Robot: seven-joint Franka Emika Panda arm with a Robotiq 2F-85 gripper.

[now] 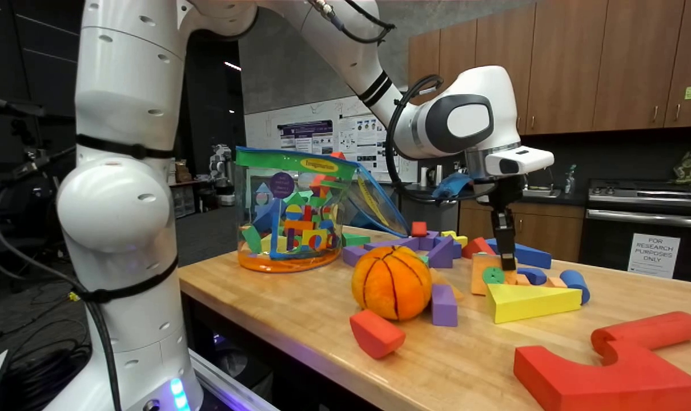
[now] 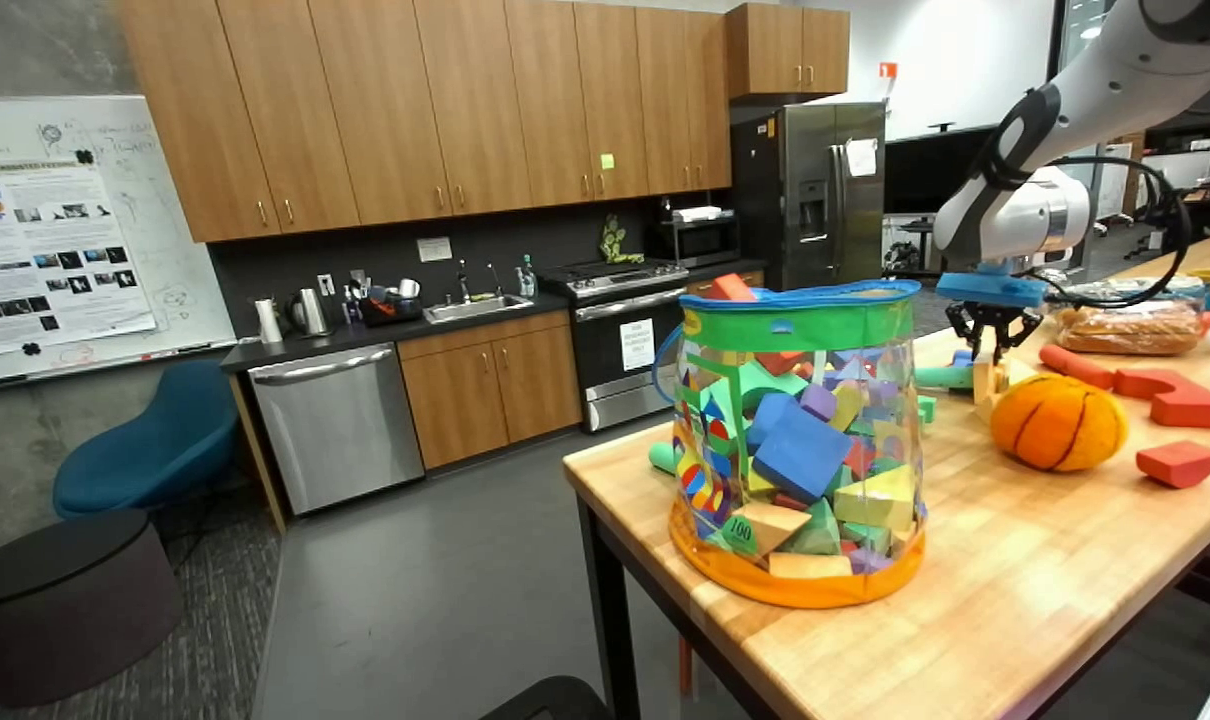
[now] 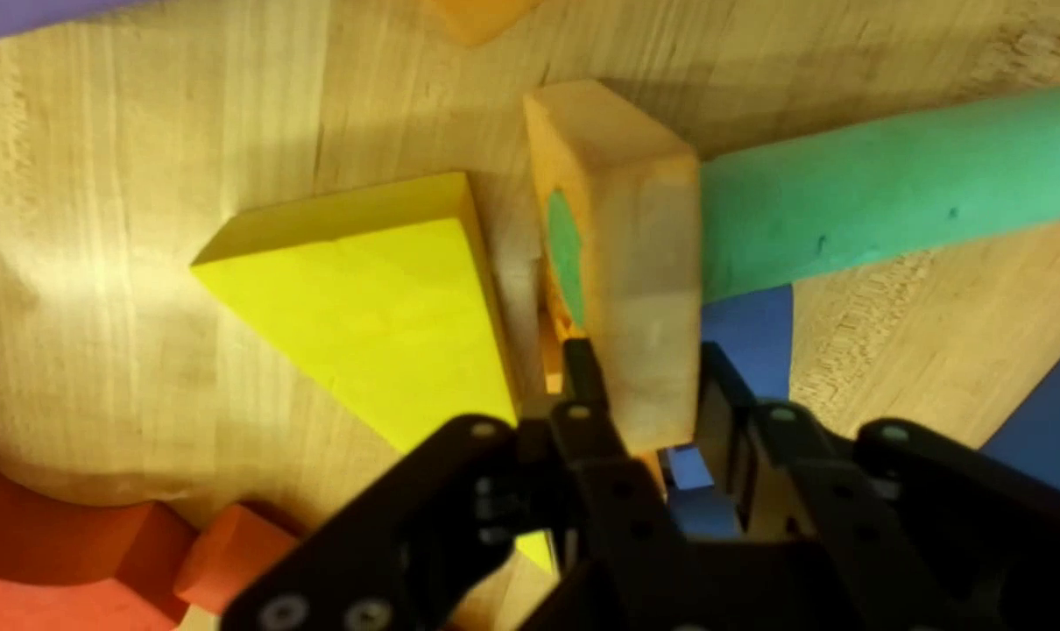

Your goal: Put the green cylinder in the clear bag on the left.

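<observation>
Part research lab, part kitchen: along the far side run wooden cupboards (image 2: 465, 100), a sink (image 2: 480, 308), a stove (image 2: 600, 335) and, to the right, a fridge (image 2: 807, 150). A sign (image 1: 654, 254) on the stove reads "FOR RESEARCH PURPOSES ONLY". Farther left, posters (image 1: 306, 134) hang on a whiteboard (image 1: 260, 131); nearer, a robot arm (image 1: 117, 205) stands beside a wooden table (image 1: 300, 302).

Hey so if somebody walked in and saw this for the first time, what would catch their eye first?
Probably the big clear bag, stuffed with bright blocks and standing on the wooden table. Next would come the orange ball, to the bag's right in both exterior views. In the wrist view, it's likely the black pincer straddling a tan block.
</observation>
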